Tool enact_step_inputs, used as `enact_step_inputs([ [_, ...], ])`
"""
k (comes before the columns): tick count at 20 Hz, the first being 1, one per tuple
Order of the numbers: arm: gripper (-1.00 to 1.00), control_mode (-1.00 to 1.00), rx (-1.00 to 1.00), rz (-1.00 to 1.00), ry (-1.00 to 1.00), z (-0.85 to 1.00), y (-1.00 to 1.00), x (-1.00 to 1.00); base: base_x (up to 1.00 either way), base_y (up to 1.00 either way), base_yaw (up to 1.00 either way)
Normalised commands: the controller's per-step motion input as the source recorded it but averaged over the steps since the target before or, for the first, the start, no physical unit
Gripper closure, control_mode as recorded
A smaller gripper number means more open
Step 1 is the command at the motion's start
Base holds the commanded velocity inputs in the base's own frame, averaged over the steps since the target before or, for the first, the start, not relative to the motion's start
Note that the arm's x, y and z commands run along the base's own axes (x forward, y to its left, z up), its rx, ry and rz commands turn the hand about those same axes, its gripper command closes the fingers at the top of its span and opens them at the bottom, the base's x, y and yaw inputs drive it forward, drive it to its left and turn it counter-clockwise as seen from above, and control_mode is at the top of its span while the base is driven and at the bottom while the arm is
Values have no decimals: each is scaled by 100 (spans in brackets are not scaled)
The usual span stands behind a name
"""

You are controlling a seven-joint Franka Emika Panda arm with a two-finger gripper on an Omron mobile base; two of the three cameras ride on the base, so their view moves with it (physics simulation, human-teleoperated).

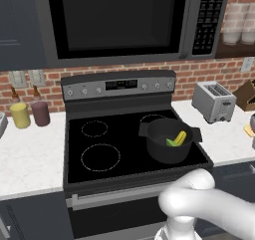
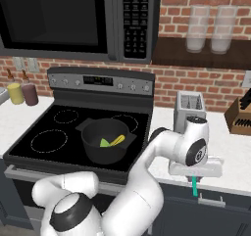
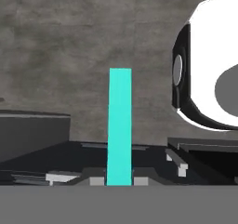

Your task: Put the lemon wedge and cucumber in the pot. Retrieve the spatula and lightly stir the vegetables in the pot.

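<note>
Spatula (image 2: pixel 195 185) is held level across the gripper (image 2: pixel 192 177), thin teal handle clamped btwn the jaws; blade not visible. In hand view the handle (image 3: pixel 119 125) rises as a flat teal strip from btwn the fingertips.

Pot (image 2: pixel 106 140), dark, round, two short side handles, sits on the black stovetop (image 2: pixel 44 132) well off to the gripper's left. Inside: small green lemon wedge (image 2: pixel 105 143) touching the longer yellow cucumber (image 2: pixel 117 140).

Gripper is over the white counter (image 2: pixel 230 156) edge, w/ toaster (image 2: pixel 190 107) behind it. Brick wall, microwave (image 2: pixel 73 19) above stove.
</note>
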Motion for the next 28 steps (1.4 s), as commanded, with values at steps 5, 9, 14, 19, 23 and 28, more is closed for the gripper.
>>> enact_step_inputs([
  [5,100,-100,-41,36,-12,100,25,-84,0,0,0],
  [9,100,-100,-53,48,-9,100,40,-71,0,0,0],
  [14,100,-100,-57,55,0,100,29,-48,0,0,0],
  [19,100,-100,-60,49,7,100,37,-30,0,0,0],
  [23,100,-100,-61,44,29,100,41,-29,0,0,0],
  [28,100,-100,-60,39,50,86,51,-19,0,0,0],
])
